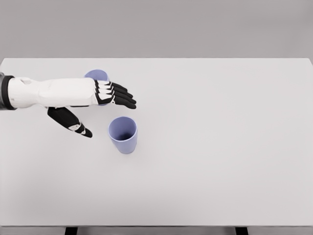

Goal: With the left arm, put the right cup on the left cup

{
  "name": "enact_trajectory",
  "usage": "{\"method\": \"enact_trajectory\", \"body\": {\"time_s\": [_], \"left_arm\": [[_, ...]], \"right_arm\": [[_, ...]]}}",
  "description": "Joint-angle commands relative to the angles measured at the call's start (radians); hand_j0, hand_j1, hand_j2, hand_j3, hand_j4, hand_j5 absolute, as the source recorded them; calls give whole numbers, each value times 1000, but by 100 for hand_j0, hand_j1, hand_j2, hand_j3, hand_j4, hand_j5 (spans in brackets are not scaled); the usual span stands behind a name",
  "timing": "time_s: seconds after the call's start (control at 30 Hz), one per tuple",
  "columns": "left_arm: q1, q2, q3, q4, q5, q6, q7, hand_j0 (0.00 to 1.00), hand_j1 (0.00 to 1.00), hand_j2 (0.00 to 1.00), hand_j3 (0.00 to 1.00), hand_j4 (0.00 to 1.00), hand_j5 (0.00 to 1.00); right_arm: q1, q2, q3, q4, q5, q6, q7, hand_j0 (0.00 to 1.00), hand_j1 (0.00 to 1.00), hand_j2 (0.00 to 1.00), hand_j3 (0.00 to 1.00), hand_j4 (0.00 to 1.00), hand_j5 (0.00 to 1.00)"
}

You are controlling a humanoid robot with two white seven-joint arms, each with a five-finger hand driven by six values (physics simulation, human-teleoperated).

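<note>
Head view: my left hand hovers with fingers spread, holding nothing, above the left cup, partly hiding it; the right cup stands in the open.

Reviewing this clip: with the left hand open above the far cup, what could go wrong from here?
1. The left hand is open, its fingers stretched over the far cup, mostly hidden; lowering might tip it.
2. The near cup stands upright and ungrasped close to the thumb; a sideways sweep may knock it over on the table.
</note>
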Motion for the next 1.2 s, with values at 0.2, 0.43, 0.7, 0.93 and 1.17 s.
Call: {"method": "enact_trajectory", "body": {"time_s": [0.2, 0.43, 0.7, 0.93, 1.17], "left_arm": [[-48, -12, -5, -1, 6, 3, 0, 100, 100, 100, 100, 100, 100], [-5, -41, -6, -1, -77, 3, 0, 100, 100, 100, 100, 100, 100], [41, -91, -6, 0, -169, 3, 0, 100, 100, 100, 100, 100, 100], [44, -96, 8, 26, -247, 3, 0, 100, 100, 100, 100, 100, 100], [46, -148, 5, 77, -250, 3, 0, 100, 100, 100, 100, 100, 100]], "right_arm": [[2, 0, 1, 9, 1, 1, 0, 100, 100, 100, 100, 100, 100], [2, 0, -1, 9, 1, 1, 0, 100, 100, 100, 100, 100, 100], [2, 0, -2, 9, 1, 1, 0, 100, 100, 100, 100, 100, 100], [2, 0, -1, 9, 1, 1, 0, 100, 100, 100, 100, 100, 100], [2, 0, -2, 9, 1, 1, 0, 100, 100, 100, 100, 100, 100]]}}
